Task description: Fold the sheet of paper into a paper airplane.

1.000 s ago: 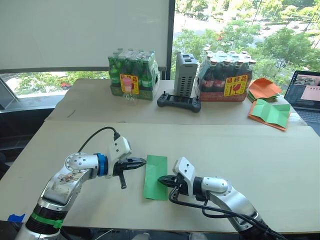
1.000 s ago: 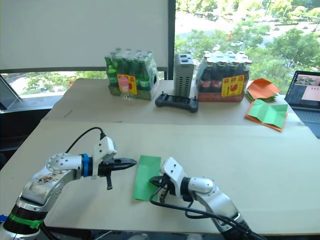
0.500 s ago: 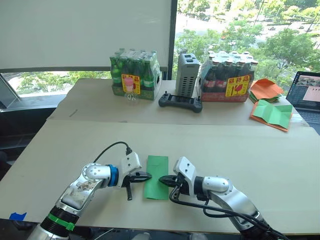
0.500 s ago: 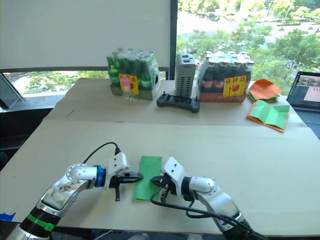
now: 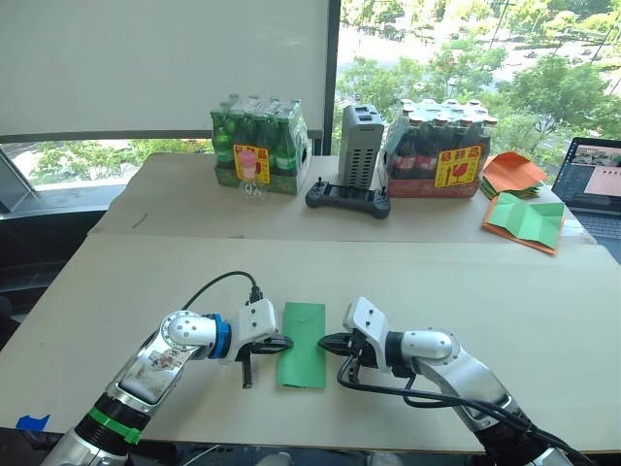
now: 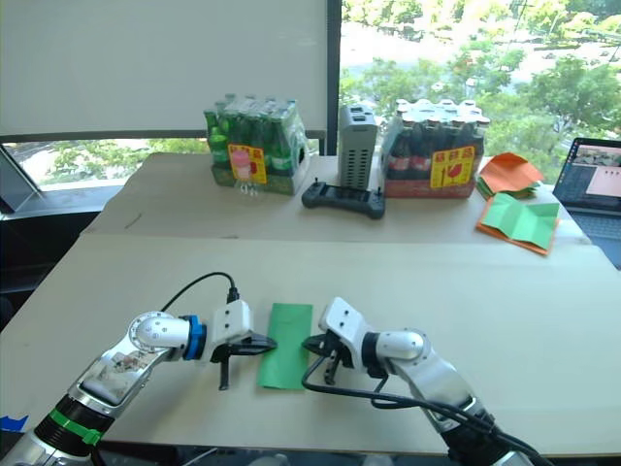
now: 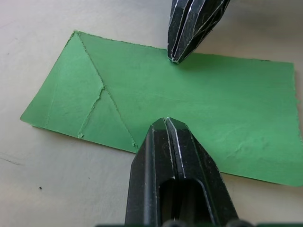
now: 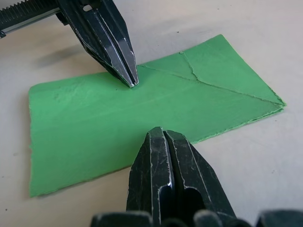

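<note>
Since the sheet of paper [image 5: 303, 344] lies flat on the desk [image 5: 505, 291] between your clenched left gripper [image 5: 283, 343] and clenched right gripper [image 5: 326, 342], you're mid-fold and probably need to lift one long edge next.

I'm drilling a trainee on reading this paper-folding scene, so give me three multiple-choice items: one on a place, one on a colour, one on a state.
1. Where is the sheet of paper?
A. between the two grippers
B. on the laptop
C. on top of the bottle packs

2. What colour is it?
A. orange
B. bright green
C. white

3. What state are the left gripper and right gripper in?
A. both wide open
B. both shut, tips at the sheet's opposite long edges
C. one holds the sheet in the air

Answers:
1 A: both head views show it flat on the table between the tips.
2 B: it is green in every view.
3 B: each wrist view shows closed fingers, with the sheet lying flat.
</note>
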